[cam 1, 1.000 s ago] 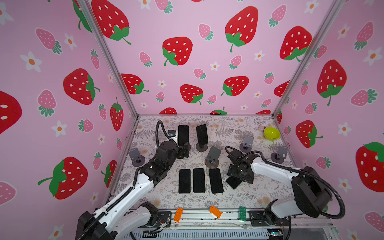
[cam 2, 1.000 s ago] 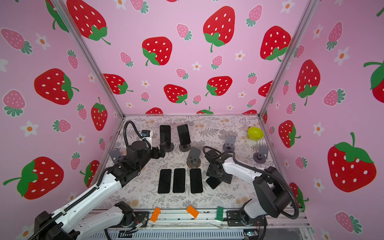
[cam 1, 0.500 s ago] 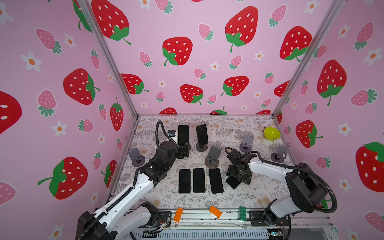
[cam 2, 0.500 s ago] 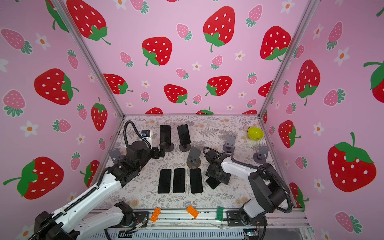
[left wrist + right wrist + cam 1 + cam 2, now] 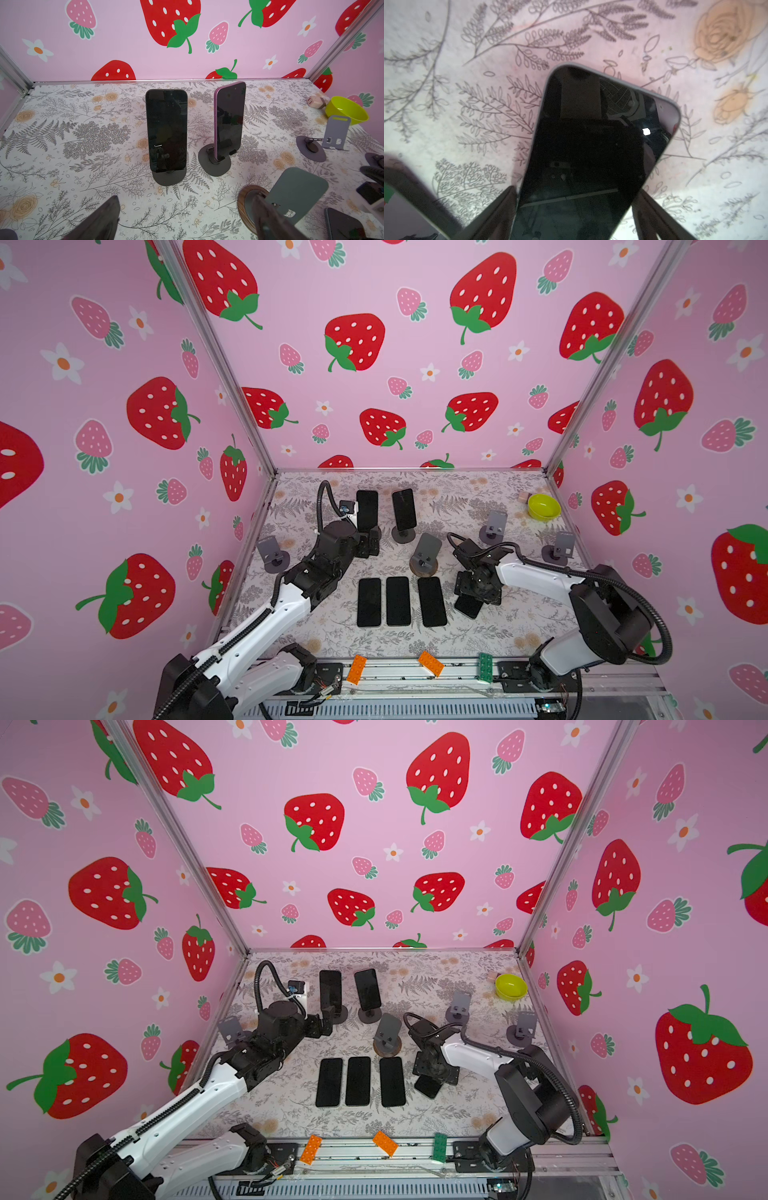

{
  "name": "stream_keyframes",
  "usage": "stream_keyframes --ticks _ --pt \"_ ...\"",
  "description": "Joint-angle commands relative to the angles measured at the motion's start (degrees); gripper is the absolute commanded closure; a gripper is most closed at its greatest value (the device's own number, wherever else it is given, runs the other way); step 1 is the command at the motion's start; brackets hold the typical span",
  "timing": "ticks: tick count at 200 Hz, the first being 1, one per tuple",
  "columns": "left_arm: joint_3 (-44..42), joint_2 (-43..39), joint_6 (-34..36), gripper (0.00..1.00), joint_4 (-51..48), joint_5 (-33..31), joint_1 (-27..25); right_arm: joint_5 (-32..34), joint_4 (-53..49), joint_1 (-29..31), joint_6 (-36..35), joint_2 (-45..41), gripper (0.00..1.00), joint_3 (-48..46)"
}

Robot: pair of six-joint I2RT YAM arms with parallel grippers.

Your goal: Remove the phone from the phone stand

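Note:
Two dark phones stand upright on phone stands at the back: a black phone and a purple-edged phone. My left gripper is open just in front of the black one and touches nothing. My right gripper points down over another phone that lies skewed and flat on the table. Its fingers meet both long edges of that phone. In both top views the gripper body hides most of this phone.
Three phones lie flat side by side in the middle. An empty stand on a wooden base is behind them. Other empty stands sit at the left and right. A green bowl is at the back right.
My right gripper's jaws have closed in from wide open onto the edges of the lying phone. The left arm has moved slightly.

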Motion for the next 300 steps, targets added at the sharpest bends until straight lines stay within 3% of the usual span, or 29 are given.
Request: stream_keyframes --ticks 1,84,147,252,300 --pt "0.75 0.48 0.30 0.01 0.93 -0.31 0.27 0.89 -1.67 1.87 -4.36 -0.44 0.13 -1.39" --pt "2.53 1.99 -1.54 0.00 5.03 -3.65 0.27 3.81 -2.89 10.82 -10.51 -2.12 0.13 -2.43" --pt "1.47 1.83 -1.74 0.01 6.21 -3.41 0.27 4.38 1.50 11.40 -22.52 -5.74 0.15 -4.45" --pt "3.42 2.77 -3.32 0.01 4.73 -5.64 0.27 0.08 4.77 11.45 -24.23 -9.60 0.09 -5.87" --pt "9.05 3.41 -6.40 0.00 -0.91 -6.19 0.27 12.34 3.73 11.33 -21.32 -17.16 0.05 -1.71"
